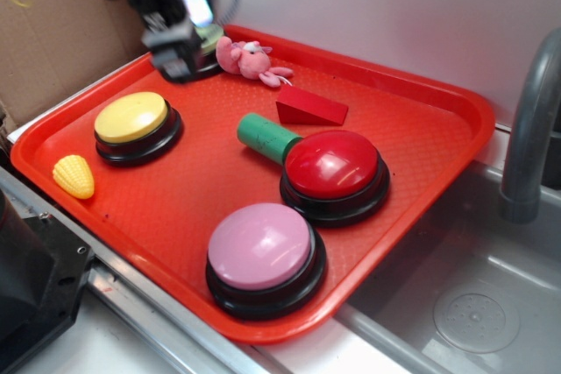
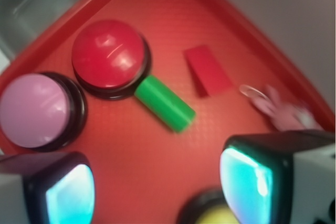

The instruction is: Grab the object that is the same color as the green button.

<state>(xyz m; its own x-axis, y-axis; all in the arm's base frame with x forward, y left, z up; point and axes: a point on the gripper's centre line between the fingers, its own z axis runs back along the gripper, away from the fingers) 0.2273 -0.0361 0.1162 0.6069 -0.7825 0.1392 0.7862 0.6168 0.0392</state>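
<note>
The green cylinder block (image 1: 266,137) lies on its side on the red tray (image 1: 421,98), touching the red button (image 1: 333,168). In the wrist view the block (image 2: 164,103) lies ahead of me, beside the red button (image 2: 107,53). The green button (image 1: 210,38) sits at the tray's far corner, mostly hidden behind my gripper (image 1: 180,54). My gripper (image 2: 157,192) hovers above the tray, open and empty, well apart from the block. Its two fingers (image 2: 252,182) stand wide apart.
A yellow button (image 1: 133,120), a pink button (image 1: 261,251), a red wedge (image 1: 308,107), a pink plush toy (image 1: 250,59) and a yellow corn toy (image 1: 74,174) are on the tray. A sink with a faucet (image 1: 530,129) is at the right. Cardboard stands at the back left.
</note>
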